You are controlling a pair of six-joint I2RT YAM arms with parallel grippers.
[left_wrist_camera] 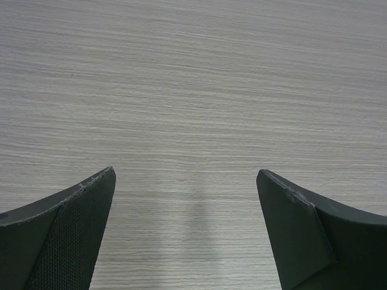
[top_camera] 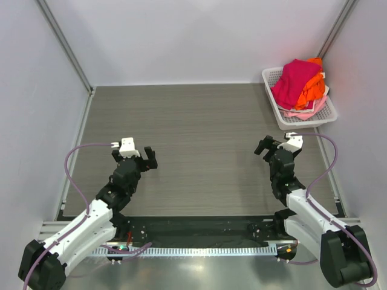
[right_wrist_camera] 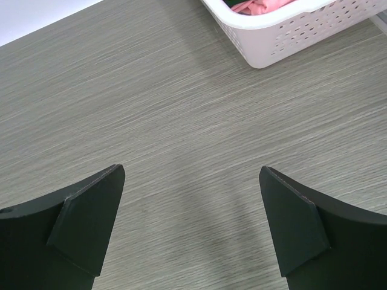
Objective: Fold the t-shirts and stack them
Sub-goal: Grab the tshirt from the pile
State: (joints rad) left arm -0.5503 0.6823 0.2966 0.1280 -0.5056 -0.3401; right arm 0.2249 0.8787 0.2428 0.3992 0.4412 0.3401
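Note:
The t-shirts lie heaped in a white lattice basket (top_camera: 280,112) at the far right: a magenta one (top_camera: 294,81) on top, an orange one (top_camera: 313,86) beside it, pink cloth (top_camera: 296,112) underneath. A bit of pink cloth (right_wrist_camera: 261,6) also shows in the right wrist view. My left gripper (top_camera: 145,157) is open and empty over bare table at the left, far from the basket. My right gripper (top_camera: 266,145) is open and empty, a short way in front of the basket. Both wrist views show only wood grain between the jaws.
The wood-grain table (top_camera: 199,139) is walled by white panels on the left, back and right. The basket's front wall (right_wrist_camera: 290,30) stands up and right of the right gripper. A black rail with a white toothed strip (top_camera: 199,249) runs along the near edge.

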